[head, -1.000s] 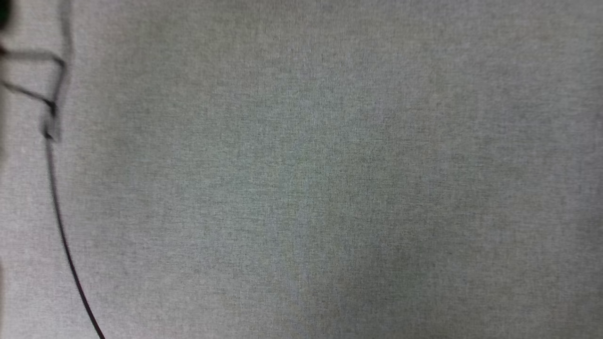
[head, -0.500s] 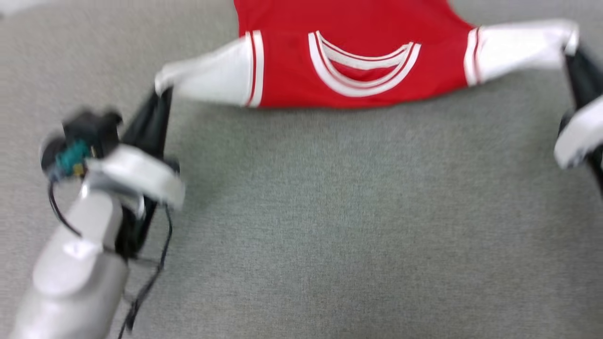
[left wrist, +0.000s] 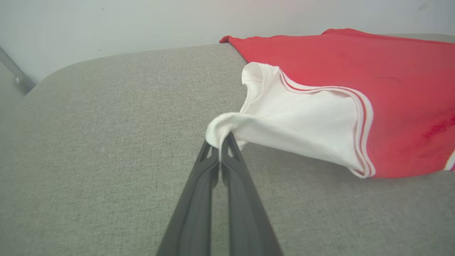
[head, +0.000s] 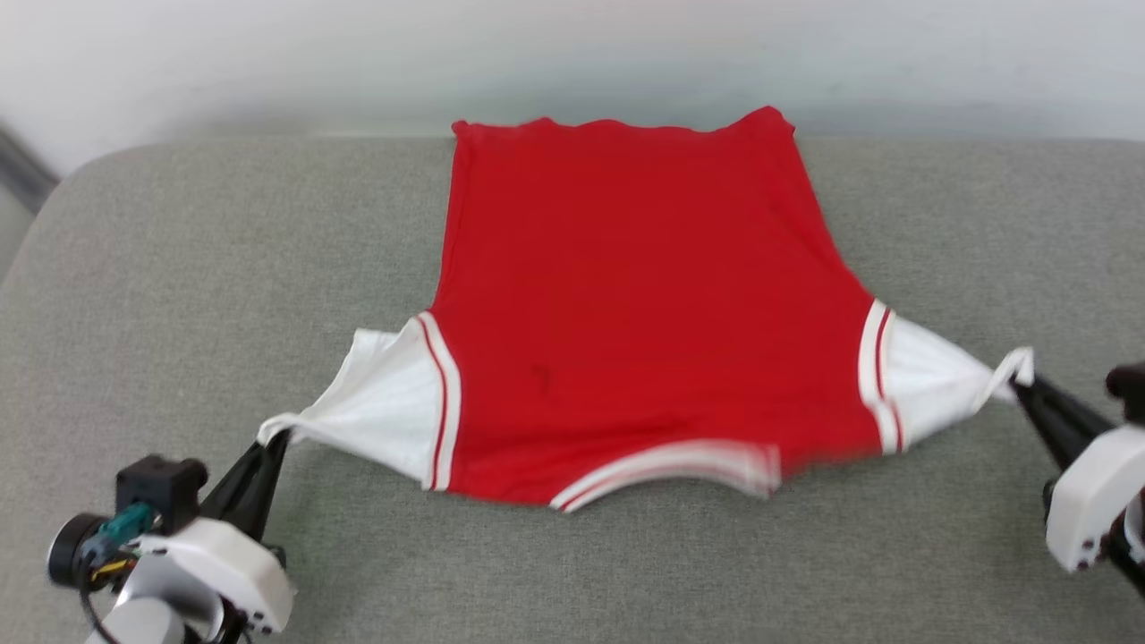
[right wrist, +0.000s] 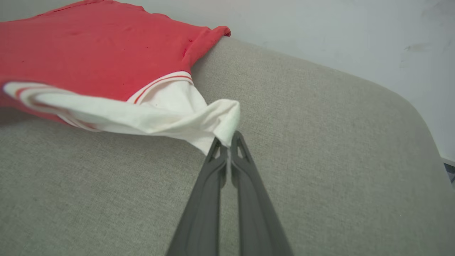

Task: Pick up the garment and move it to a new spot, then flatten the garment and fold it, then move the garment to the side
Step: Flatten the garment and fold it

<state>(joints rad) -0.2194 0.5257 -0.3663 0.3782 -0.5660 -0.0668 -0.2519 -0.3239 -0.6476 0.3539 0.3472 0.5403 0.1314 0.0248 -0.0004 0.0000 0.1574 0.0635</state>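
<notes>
Grey woven fabric covers the worktop (head: pixel 179 268), whose rounded far corners sit against a pale wall (head: pixel 572 54). A dark slanted bar (head: pixel 18 170) shows past the far left corner, too blurred to name.

The garment (head: pixel 626 313) lies spread across the middle of the worktop. Its red body runs from the far edge, which its hem (head: pixel 617 125) reaches, towards the near edge. A plain red side faces up and the underside is hidden.

Each white sleeve is drawn out sideways into a taut point. The left tool (head: pixel 271 440) has its two dark fingers pressed together on the tip of one sleeve (head: pixel 385 402), towards the near left corner. From the left wrist the cloth is seen bunched over the fingertips (left wrist: pixel 227 145) and held just off the fabric, with a shadow under it. The right tool (head: pixel 1020 386) pinches the other sleeve (head: pixel 926 376) the same way near the right edge, its fingers closed on a folded bit of white cuff (right wrist: pixel 227 121).

The striped neck trim (head: pixel 662 470) at the garment's near end is smeared — the stripes run together. The right tool's white housing (head: pixel 1087 501) is cut off at the picture's side. At the lower left, the left wrist block (head: pixel 134 519) — black, with a teal fitting — is only partly in frame and hard to read.
</notes>
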